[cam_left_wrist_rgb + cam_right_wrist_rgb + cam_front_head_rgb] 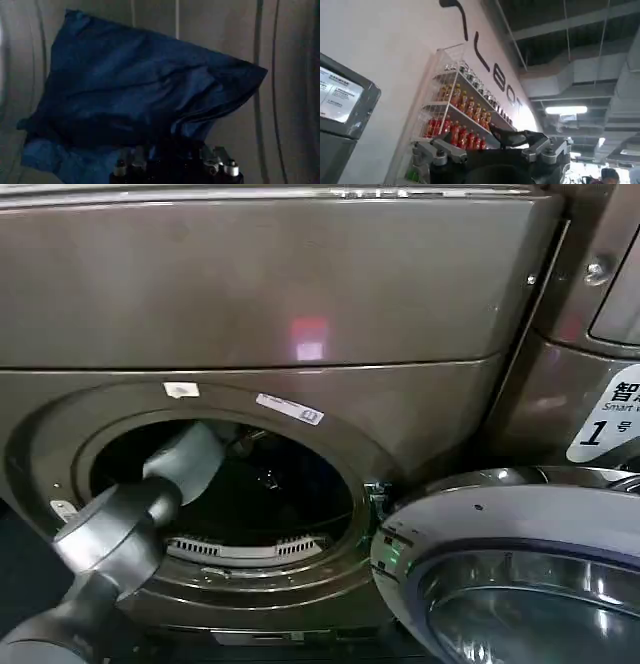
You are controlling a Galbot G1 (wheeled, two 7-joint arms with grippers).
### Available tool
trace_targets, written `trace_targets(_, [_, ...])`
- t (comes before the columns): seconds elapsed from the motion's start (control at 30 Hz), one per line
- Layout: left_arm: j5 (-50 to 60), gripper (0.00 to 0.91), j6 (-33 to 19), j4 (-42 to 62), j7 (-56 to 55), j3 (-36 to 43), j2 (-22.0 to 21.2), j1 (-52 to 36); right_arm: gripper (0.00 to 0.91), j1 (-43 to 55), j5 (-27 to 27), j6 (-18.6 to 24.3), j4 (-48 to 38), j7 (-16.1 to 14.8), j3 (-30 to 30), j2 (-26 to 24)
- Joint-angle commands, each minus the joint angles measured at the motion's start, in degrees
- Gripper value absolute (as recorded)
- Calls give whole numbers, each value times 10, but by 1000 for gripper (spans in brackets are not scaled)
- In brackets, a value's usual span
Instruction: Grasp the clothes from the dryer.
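The bronze-brown dryer (300,294) stands with its round porthole (250,484) open, and its grey-rimmed glass door (500,519) is swung out at the lower right. My left arm (150,494) reaches through the porthole into the dark drum. In the left wrist view the clothes (135,90), a dark blue crumpled cloth, lie against the grey drum wall. Their folds gather toward my left gripper (172,150), which is shut on them. My right gripper (515,136) is shut with nothing in it and points up, away from the dryer.
A neighbouring bronze machine (600,274) with a white "1" sticker (612,416) stands to the right. The open door fills the lower right of the head view. In the right wrist view are a wall rack of bottles (460,115) and the ceiling.
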Motion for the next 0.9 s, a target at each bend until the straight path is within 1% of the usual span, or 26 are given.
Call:
trace_targets(0.03, [1, 0, 12, -8, -38, -4, 1, 6, 907, 1, 0, 0, 0, 0, -1, -1])
trace_targets(0.17, [-24, 0, 41, -43, -87, -22, 9, 17, 907, 2, 0, 0, 2, 0, -2, 0])
trace_targets(0.27, [-45, 0, 56, -69, -123, -55, 13, 30, 907, 1, 0, 0, 3, 0, -2, 0])
trace_targets(0.37, [-65, 0, 65, -103, -164, -84, 23, 47, 907, 1, 1, 0, 4, 0, -3, 0])
trace_targets(0.5, [-95, 0, 70, -126, -229, -119, 24, 62, 907, 4, 1, 0, 4, 0, -6, -3])
trace_targets(0.6, [-136, 0, 63, -143, -287, -148, 20, 74, 907, 7, 0, 1, 2, 0, -9, -3])
trace_targets(0.7, [-172, 0, 32, -144, -377, -166, 4, 81, 907, 13, 0, 1, 3, 1, -14, -3])
trace_targets(0.9, [-183, 0, 2, -158, -486, -232, -31, 108, 907, 13, 1, 3, 2, 4, -12, -5])
